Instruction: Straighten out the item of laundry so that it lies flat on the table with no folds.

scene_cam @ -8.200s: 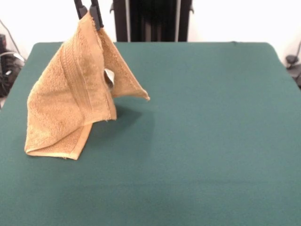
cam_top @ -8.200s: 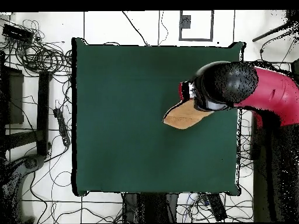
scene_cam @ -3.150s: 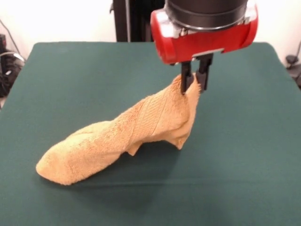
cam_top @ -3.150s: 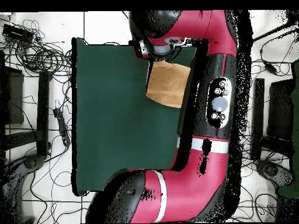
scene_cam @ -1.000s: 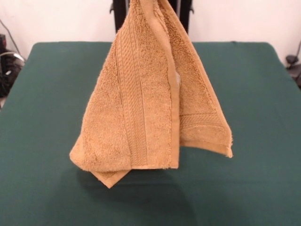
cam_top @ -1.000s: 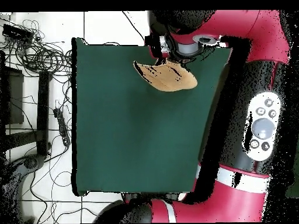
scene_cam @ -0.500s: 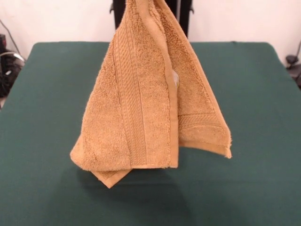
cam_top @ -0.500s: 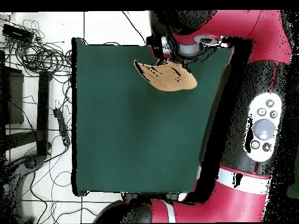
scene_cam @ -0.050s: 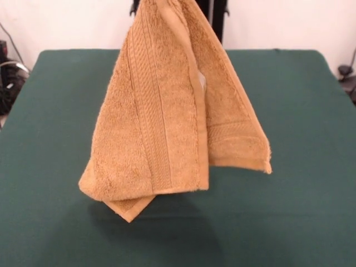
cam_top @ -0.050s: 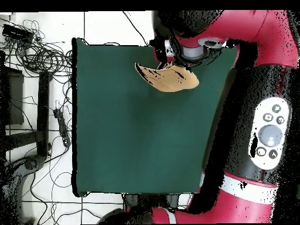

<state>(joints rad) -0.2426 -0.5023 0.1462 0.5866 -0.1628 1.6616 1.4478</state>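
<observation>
The item of laundry [scene_cam @ -0.050s: 161,111], an orange-tan towel with ribbed bands, hangs in folds from a point above the front view's top edge. Its lowest corner [scene_cam @ -0.050s: 129,214] is at or just above the table [scene_cam @ -0.050s: 300,111]; I cannot tell whether it touches. One flap ends in a free corner [scene_cam @ -0.050s: 266,167] in the air at the right. In the overhead view the towel [cam_top @ -0.050s: 170,79] shows bunched near the table's [cam_top @ -0.050s: 129,135] far edge. The arm's end [cam_top @ -0.050s: 190,44] stands right over it and hides the gripper, which holds the towel's top.
The red arm [cam_top @ -0.050s: 263,129] runs along the right side of the overhead view, over the table's edge. Cables [cam_top @ -0.050s: 41,58] lie on the floor at its left. The black pedestal [scene_cam @ -0.050s: 214,16] shows behind the towel.
Over the last second the hanging towel has risen slightly and drifted a little to the left in the front view. Earlier it was dragged across the table and lifted here.
</observation>
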